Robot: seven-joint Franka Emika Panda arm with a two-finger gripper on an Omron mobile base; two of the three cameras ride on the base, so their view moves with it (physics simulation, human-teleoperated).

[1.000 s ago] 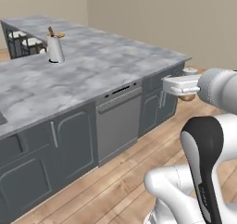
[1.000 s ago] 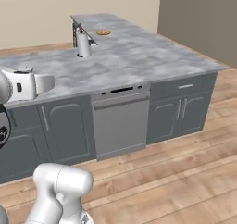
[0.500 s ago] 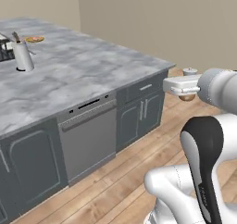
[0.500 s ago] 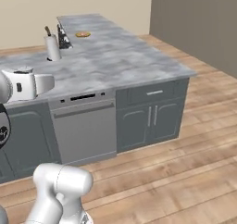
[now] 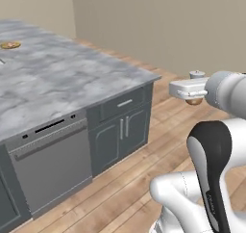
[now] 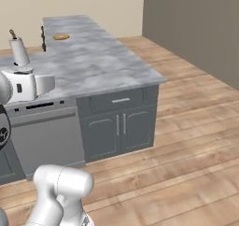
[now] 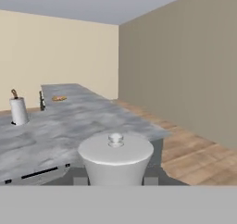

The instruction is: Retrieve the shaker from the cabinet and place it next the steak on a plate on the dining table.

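Your base has swung right along the grey marble counter [image 5: 57, 83]. The two-finger gripper [image 5: 192, 90] pinches the small orange-brown, pale-topped shaker [image 7: 115, 157]; hard turning could loosen it.

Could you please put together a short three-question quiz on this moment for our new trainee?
1. True or false: the shaker is held at the gripper, above the wooden floor.
2. In the right base view, what stands on the marble counter nearest the robot's arm? A) paper towel roll B) a kettle C) a bowl
3. Fill in: beneath the counter, left of the drawer, is a steel ____.

Key: 1 true; 2 A; 3 dishwasher.
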